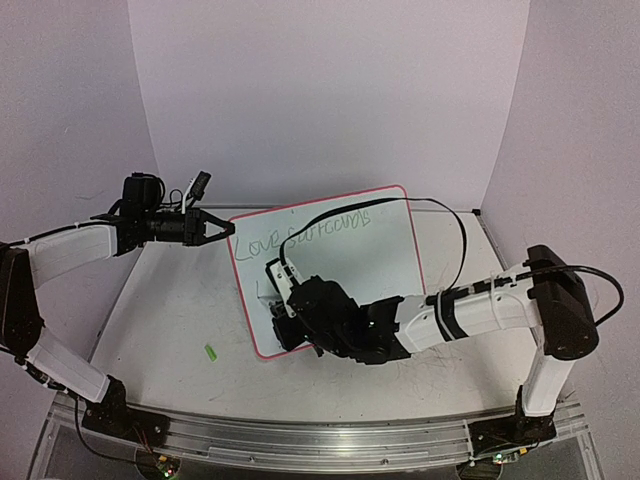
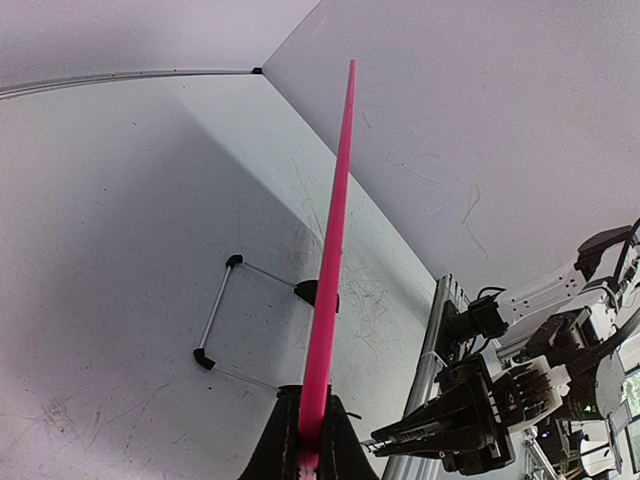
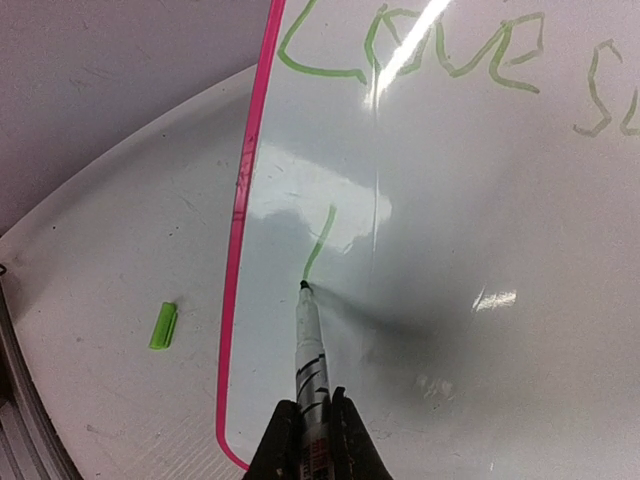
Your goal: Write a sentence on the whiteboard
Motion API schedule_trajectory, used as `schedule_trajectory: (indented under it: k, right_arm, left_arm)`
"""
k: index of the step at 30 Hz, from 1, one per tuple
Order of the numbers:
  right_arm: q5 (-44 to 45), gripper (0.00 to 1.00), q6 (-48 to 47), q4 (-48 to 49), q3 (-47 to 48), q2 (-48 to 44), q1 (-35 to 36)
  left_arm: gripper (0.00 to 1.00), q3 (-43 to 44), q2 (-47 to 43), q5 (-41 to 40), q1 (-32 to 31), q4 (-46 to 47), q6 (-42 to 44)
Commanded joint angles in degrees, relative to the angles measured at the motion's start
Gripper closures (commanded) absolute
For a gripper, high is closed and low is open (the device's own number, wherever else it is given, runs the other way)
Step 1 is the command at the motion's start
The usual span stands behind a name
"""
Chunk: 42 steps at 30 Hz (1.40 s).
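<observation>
Green lettering of the sentence (image 3: 410,50) starts "Love" along the top of the whiteboard (image 1: 375,265), standing mid-table. I have my left gripper (image 1: 224,228) pinching its pink rim at the upper left corner; my right gripper (image 3: 308,418) clamps a marker (image 3: 309,345), tip touching the board under a short green stroke

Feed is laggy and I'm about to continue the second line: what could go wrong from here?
1. The left gripper pinches only the thin rim of the whiteboard at one corner; pressure from the marker could twist or slip it.
2. The right gripper holds the marker well back from its tip, so it might tilt and break the new stroke.
3. The right arm's cable arcs over the board and may smear the sentence.
</observation>
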Motion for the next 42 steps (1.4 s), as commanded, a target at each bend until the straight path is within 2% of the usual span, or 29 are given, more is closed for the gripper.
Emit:
schedule_trajectory:
  k: [1, 9, 25, 42]
  right_arm:
    - [4.23, 1.0, 2.02, -0.97, -0.8, -1.17, -0.13]
    - [7.5, 1.0, 1.71, -0.88, 1.13, -1.2, -1.06]
    - [6.98, 1.0, -0.37, 0.57, 4.25, 0.14, -2.88]
    - [4.58, 1.0, 3.76, -0.43, -0.98, -1.4, -2.13]
  left_arm:
    - [0.98, -0.41, -0.07, -1.07, 0.0, 0.63, -1.17]
    - [0.98, -0.37, 0.02, -1.12, -0.04, 0.6, -1.08]
    - [0.98, -0.29, 0.02, -1.01, -0.03, 0.59, -1.08]
    - [0.98, -0.33, -0.24, -1.01, -0.02, 0.62, -1.08]
